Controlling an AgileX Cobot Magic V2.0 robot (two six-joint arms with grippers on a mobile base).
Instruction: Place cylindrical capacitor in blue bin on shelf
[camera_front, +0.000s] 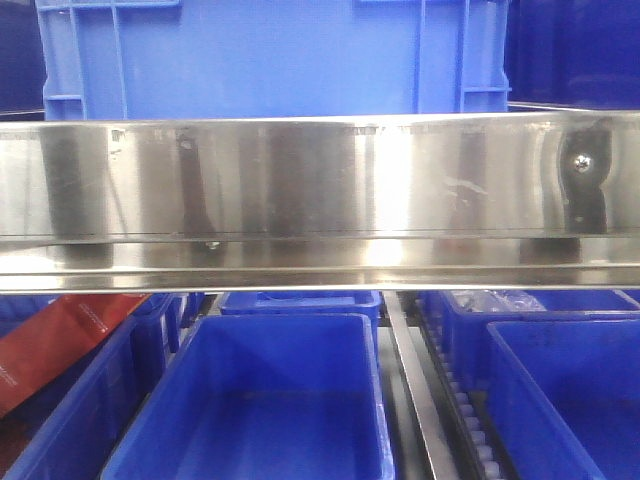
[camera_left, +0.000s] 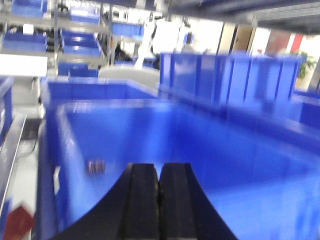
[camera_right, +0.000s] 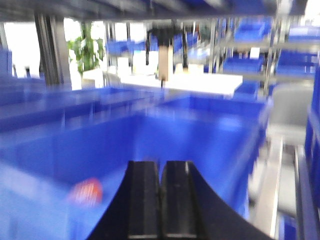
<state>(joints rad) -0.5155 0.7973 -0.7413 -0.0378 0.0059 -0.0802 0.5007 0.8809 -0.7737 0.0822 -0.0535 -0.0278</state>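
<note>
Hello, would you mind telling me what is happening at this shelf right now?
Neither arm is holding anything at this moment. The left tool is shut and empty above a large blue plastic bin, where a small dark cylindrical object, too blurred to identify for certain, sits on the floor. The right tool is also shut and empty over another blue bin, near a blurred orange item. In the front view, the shiny stainless-steel shelf rail spans the bins.
</note>
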